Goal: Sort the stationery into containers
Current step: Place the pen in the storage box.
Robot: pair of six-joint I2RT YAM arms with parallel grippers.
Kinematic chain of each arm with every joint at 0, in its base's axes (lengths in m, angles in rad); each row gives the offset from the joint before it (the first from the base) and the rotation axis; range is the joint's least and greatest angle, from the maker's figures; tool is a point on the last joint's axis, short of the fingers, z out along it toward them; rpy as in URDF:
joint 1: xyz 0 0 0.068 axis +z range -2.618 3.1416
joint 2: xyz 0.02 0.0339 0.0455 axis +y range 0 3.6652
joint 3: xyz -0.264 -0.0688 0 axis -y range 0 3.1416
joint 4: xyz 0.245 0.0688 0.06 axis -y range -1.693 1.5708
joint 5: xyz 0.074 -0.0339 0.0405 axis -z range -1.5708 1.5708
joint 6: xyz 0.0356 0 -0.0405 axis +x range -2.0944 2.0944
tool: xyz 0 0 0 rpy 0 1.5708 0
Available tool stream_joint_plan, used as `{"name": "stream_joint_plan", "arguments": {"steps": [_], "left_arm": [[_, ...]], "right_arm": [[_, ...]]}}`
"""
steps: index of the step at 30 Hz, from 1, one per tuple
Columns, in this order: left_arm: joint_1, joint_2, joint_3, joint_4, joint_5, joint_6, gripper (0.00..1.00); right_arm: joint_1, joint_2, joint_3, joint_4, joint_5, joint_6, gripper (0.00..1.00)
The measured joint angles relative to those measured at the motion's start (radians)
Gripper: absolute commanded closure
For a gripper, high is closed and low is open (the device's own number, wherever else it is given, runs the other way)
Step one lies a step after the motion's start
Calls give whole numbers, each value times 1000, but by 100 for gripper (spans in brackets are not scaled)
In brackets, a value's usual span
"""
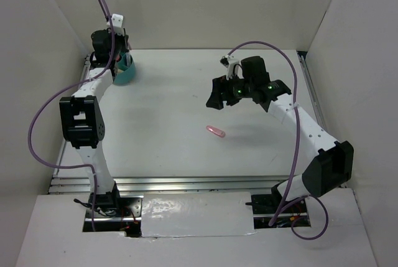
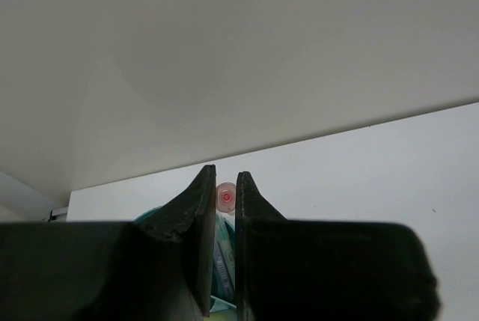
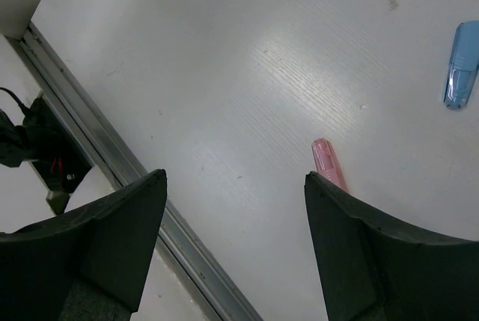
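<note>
My left gripper (image 1: 122, 60) hangs over the teal tub (image 1: 127, 73) in the far left corner. Its jaws stand a thin gap apart, shut on a pink pen (image 2: 225, 197) whose round end shows pinched at the fingertips. Below the left gripper (image 2: 225, 176) I see the tub (image 2: 224, 250) with stationery inside. My right gripper (image 1: 216, 98) hovers open above mid-table with nothing between its fingers. A pink clip (image 1: 215, 131) lies on the table below it. In the right wrist view the clip (image 3: 327, 161) lies just beyond the right fingertip of the gripper (image 3: 236, 177). A small blue piece (image 3: 460, 66) lies farther off.
White walls enclose the table at the back and both sides. A metal rail (image 3: 135, 167) runs along the table's near edge, with wiring (image 3: 30, 141) beyond it. The tub stands close to the back wall (image 2: 239, 52).
</note>
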Motion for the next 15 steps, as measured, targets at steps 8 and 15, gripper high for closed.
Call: {"name": "stream_joint_plan", "arguments": {"steps": [8,15], "left_arm": [[4,0,-14,-13,-13,6,100],[28,0,-20,-77,-19,-1,100]], "right_arm": [[-3,2,0,0,-5,0,20],[-5,23,0,0,-11,3,20]]}}
